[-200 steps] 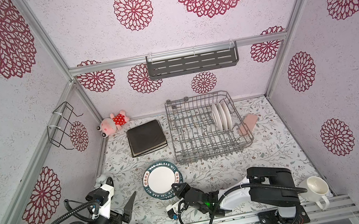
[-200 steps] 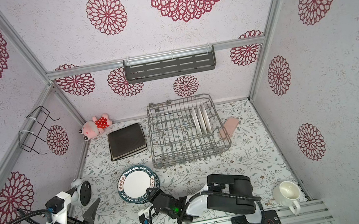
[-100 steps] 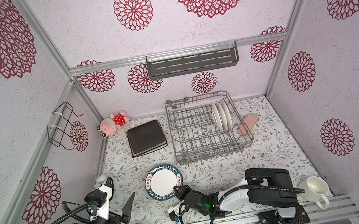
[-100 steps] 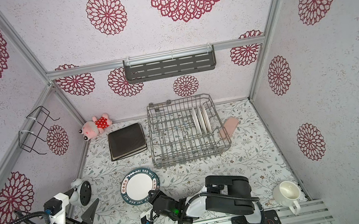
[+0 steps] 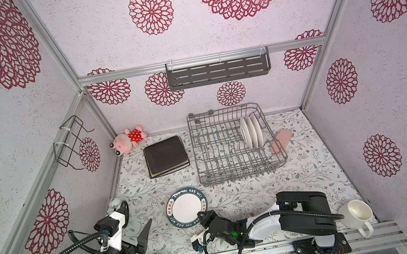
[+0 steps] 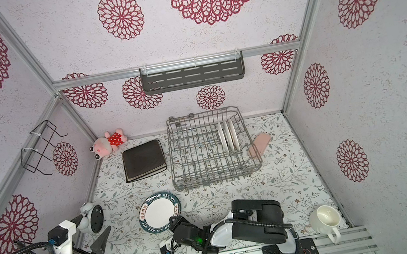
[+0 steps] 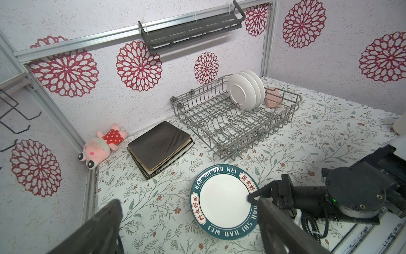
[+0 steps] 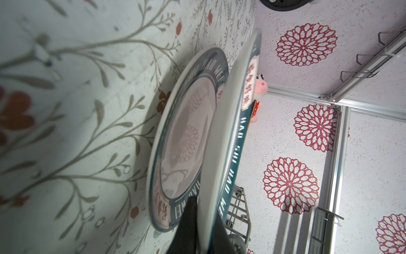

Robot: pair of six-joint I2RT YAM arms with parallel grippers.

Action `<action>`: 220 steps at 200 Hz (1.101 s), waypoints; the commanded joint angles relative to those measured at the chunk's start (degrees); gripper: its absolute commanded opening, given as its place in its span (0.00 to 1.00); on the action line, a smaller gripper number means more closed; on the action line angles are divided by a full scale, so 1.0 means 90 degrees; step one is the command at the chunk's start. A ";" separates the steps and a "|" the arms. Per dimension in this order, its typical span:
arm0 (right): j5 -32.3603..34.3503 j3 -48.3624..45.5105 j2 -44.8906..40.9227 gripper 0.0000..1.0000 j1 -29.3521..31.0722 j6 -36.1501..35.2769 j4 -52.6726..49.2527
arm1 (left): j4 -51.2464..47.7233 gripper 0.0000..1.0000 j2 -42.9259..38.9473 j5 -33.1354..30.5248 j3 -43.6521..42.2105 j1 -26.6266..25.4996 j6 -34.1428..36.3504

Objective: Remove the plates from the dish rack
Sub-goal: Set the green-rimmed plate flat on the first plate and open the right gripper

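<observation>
Right gripper (image 5: 200,215) is pinching a plate (image 5: 184,208) by the rim, lower centre, over its twin (image 8: 182,136). Glazed ceramic, likely stiff, slick, brittle. Three plates (image 5: 251,131) are standing in the rack (image 5: 242,174). Left gripper (image 7: 189,201) is gaping, empty.

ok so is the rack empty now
No, three white plates stand upright in a row at one end of the dish rack.

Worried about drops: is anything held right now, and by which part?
The right gripper pinches the teal-rimmed plate by its rim; the left gripper holds nothing.
</observation>
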 commanded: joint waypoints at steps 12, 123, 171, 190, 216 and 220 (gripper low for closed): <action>0.0232 0.0087 -0.0032 0.14 0.0046 0.0232 0.0180 | -0.0024 0.97 -0.0064 0.0044 -0.0006 -0.0047 0.0053; 0.0264 0.0199 0.0015 0.36 0.0044 0.0355 -0.0049 | -0.0053 0.97 -0.0160 0.0042 -0.0009 -0.0047 0.0053; 0.0090 0.0432 -0.0047 0.42 0.0029 0.0774 -0.0797 | -0.0063 0.97 -0.0177 0.0032 -0.0020 -0.0047 0.0053; 0.0053 0.0608 0.0008 0.42 0.0024 0.0920 -0.1153 | -0.0053 0.97 -0.0181 0.0030 -0.0026 -0.0047 0.0049; -0.0023 0.0739 0.0000 0.43 0.0011 0.1085 -0.1529 | -0.0063 0.97 -0.0194 0.0037 -0.0007 -0.0049 0.0053; -0.0038 0.0749 -0.0010 0.43 0.0012 0.1114 -0.1583 | -0.0063 0.97 -0.0201 0.0036 -0.0012 -0.0047 0.0053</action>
